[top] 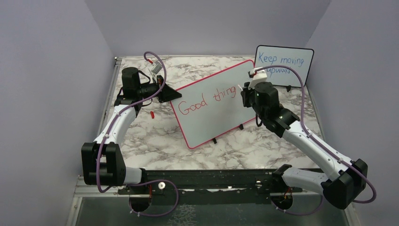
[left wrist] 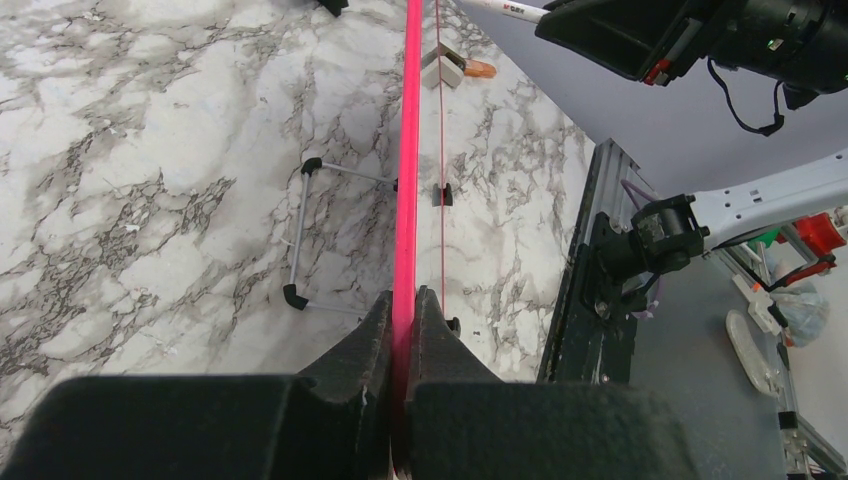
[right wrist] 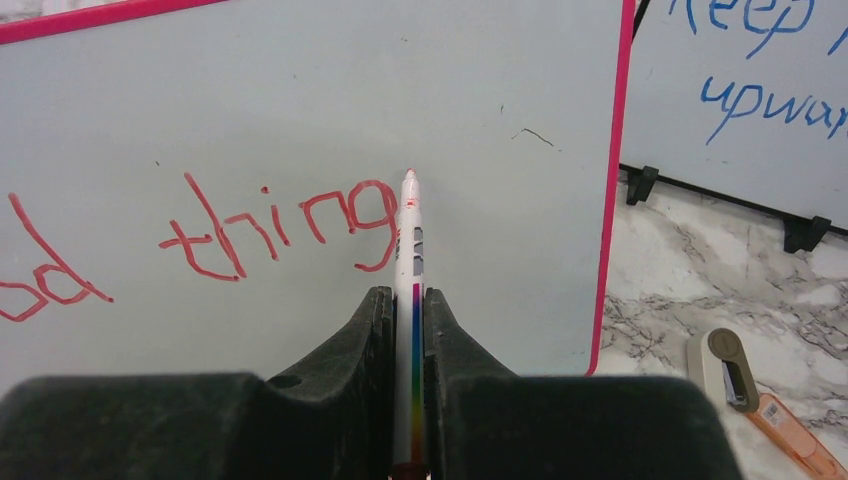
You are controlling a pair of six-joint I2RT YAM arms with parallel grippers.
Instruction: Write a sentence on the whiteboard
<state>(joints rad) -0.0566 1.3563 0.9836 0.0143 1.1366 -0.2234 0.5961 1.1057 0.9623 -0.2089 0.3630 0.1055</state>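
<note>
Right wrist: right gripper (right wrist: 408,296) clamped on marker (right wrist: 411,235), whose tip points ahead of the fingers at the whiteboard (right wrist: 300,90), just beyond the final "g" of the sentence (right wrist: 280,225), which reads "Good thing". Contact cannot be told. Left gripper (left wrist: 405,300) pinched on the whiteboard's pink edge

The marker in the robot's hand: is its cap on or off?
Off. The marker, pinched in the right gripper, ends in a bare, red-stained tip pointed at the whiteboard. No cap covers it.
</note>
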